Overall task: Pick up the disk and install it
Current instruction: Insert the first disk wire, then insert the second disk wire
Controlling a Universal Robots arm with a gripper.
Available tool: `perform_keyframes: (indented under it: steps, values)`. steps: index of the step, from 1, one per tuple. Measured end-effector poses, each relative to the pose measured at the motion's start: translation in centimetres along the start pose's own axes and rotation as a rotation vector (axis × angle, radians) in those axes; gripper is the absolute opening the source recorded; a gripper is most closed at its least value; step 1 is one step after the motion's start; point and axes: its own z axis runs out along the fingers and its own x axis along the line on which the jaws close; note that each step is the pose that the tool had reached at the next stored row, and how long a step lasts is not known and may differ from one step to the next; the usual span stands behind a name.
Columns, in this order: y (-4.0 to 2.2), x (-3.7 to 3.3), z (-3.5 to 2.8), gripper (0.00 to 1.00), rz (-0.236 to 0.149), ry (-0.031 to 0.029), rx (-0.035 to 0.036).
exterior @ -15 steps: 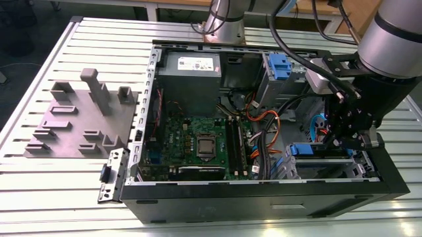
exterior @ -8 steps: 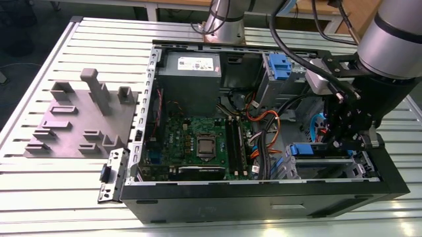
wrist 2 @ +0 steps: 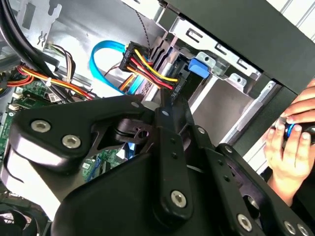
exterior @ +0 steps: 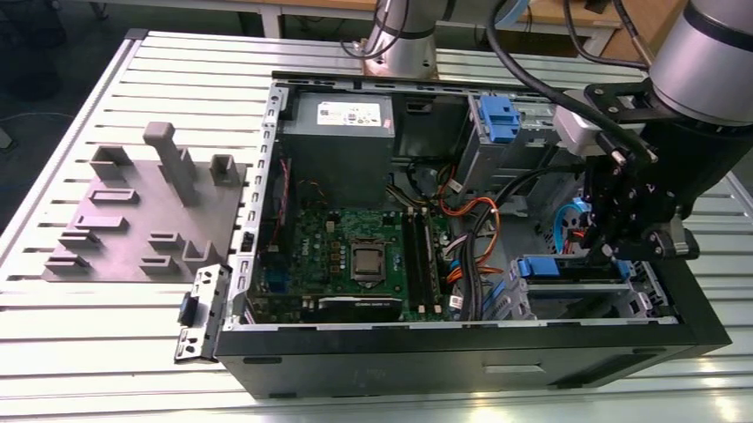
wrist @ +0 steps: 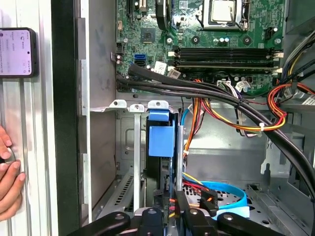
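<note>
One disk on edge in the drive cage, gripper at its near end.
Inside the open computer case (exterior: 471,357), the disk (wrist: 161,142) stands edge-on in the drive cage (wrist: 123,104), blue rail facing the first wrist view, probably so its rails ride the cage's guides. The gripper (wrist: 174,210) reaches down to the disk's end with its fingers (wrist: 191,219) drawn nearly together; whether they pinch anything cannot be told. Bundled cables (wrist: 221,96) pass above the slot.
</note>
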Motion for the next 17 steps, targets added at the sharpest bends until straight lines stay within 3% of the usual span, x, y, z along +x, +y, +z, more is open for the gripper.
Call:
perform_keyframes:
  steps: [2,4,17]
  values:
    - [0.0,0.0,0.0,0.22,0.0,0.0,-0.0003]
    - [0.0,0.0,-0.01,0.11,0.0,0.0002,-0.0005]
    - [0.0,0.0,-0.01,0.11,0.0,0.0002,-0.0035]
